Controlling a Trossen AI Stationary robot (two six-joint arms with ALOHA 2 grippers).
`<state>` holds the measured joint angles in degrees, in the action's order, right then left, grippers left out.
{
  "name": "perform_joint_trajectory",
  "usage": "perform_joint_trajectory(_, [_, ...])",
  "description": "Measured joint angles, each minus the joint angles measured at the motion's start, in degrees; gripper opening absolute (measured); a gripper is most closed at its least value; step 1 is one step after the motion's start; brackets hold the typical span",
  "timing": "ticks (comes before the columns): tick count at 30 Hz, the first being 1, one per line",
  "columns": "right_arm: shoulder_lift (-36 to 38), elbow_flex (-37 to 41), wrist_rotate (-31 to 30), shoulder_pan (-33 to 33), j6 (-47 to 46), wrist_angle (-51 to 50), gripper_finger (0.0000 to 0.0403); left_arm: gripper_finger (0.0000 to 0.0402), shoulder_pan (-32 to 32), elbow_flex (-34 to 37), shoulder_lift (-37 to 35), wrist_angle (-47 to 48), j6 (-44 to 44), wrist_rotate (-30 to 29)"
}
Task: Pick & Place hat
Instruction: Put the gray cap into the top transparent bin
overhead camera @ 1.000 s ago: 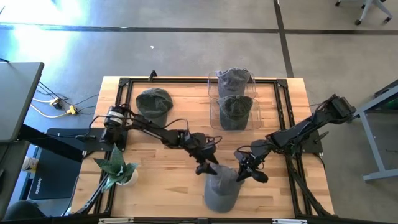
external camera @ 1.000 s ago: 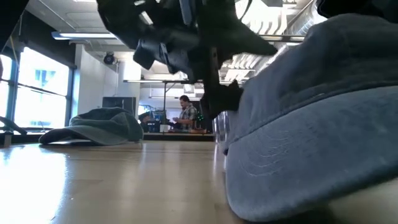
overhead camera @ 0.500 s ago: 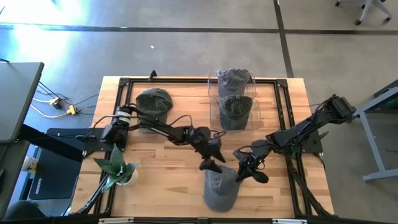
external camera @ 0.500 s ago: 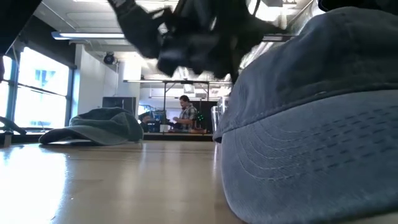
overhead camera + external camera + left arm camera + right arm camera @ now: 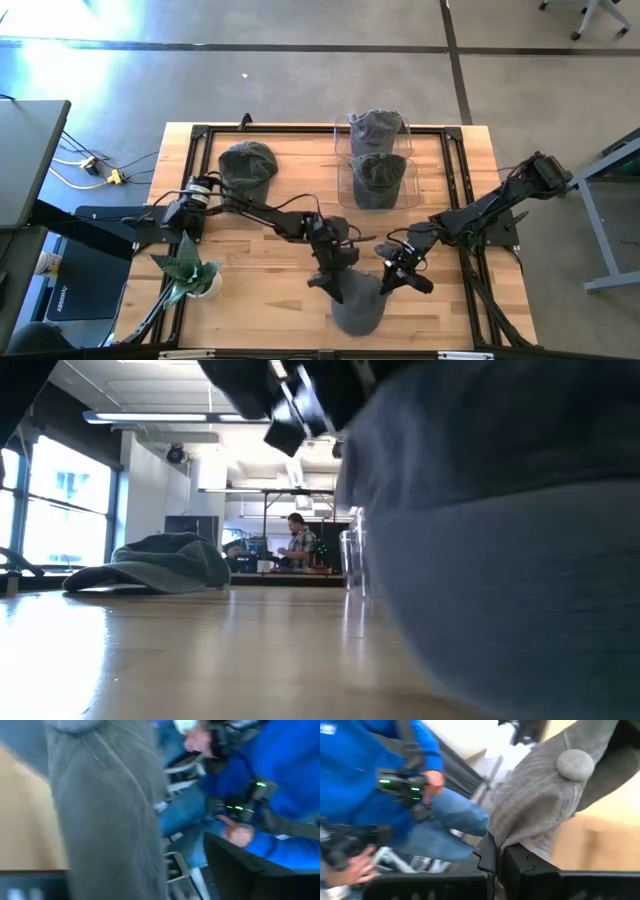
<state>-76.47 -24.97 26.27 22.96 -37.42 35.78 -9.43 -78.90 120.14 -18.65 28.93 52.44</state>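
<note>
Grey hat [image 5: 357,300] (right claw [image 5: 395,272] pinching it) still near the front edge.

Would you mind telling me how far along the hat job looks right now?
Done: two hats sit in the clear holder. In hand: the right end effector is shut on the near hat, with the left end effector at its other side. Left: placing it, and the far-left hat lies untouched.

1. The left arm reaches from the table's left edge toward the middle of the front edge; the left gripper [image 5: 327,279] points mostly sideways.
2. The right arm reaches from the right edge; the right gripper [image 5: 393,280] pinches grey cloth [image 5: 535,815], fingers [image 5: 487,857] closed.
</note>
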Motion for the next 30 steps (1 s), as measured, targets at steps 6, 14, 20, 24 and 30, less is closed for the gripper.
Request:
perform_joint_trajectory(6, [1.0, 0.0, 2.5, 3.7, -7.4, 4.8, 0.0004, 0.0065, -2.7, 0.1, -1.1, 1.0, -0.1, 4.3])
perform_joint_trajectory(14, [4.5, -0.1, 0.4, 6.8, -10.6, 5.7, 0.0003, 0.002, -4.7, 0.0, -1.1, -3.4, 1.3, 6.6])
perform_joint_trajectory(20, [4.6, 0.0, -4.4, 6.6, -6.9, 5.7, 0.0005, 0.0023, -3.7, 0.1, -1.1, -5.5, 4.3, 6.8])
perform_joint_trajectory(24, [4.6, 0.0, -12.4, 6.6, -7.4, 5.2, 0.0016, 0.0023, -2.5, 0.2, -1.1, -5.3, 4.3, 6.5])
perform_joint_trajectory(30, [4.6, 0.0, -13.8, 6.3, -3.3, 0.8, 0.0107, 0.0004, -2.2, 0.2, -1.0, -5.6, 2.7, 6.4])
